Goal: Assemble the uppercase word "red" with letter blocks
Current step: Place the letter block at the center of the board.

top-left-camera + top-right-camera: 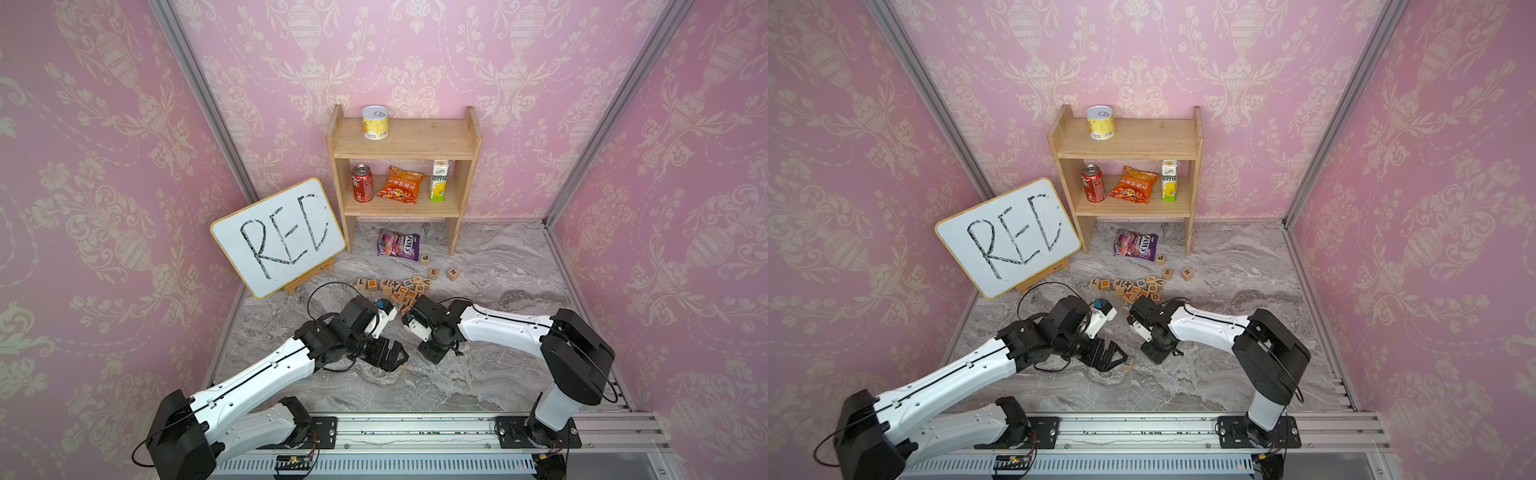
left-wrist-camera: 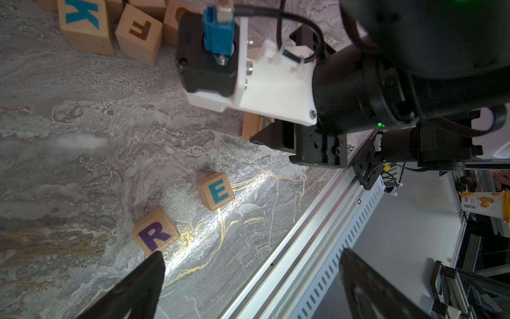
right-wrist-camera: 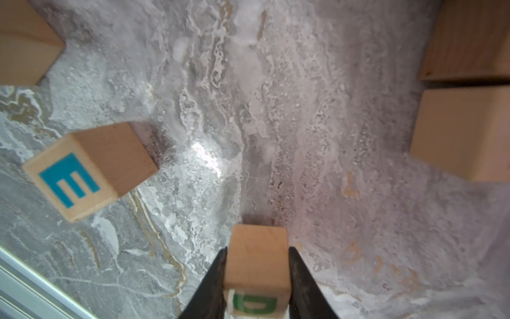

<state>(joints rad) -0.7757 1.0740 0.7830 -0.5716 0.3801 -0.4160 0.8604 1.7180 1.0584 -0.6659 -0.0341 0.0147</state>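
Right jaws are clamping the D block [image 3: 256, 262], left jaws gaping wide; R block [image 2: 156, 230] and E block [image 2: 216, 192] are sitting side by side, D not yet set down.

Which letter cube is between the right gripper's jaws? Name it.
The pale wooden cube with the green D; the purple R and teal E cubes lie free.

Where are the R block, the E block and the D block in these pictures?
R block [image 2: 156, 234]: left wrist view, purple letter face.
E block [image 2: 219, 192]: left wrist view, teal letter face.
D block [image 3: 256, 256]: right wrist view, bare wooden side.
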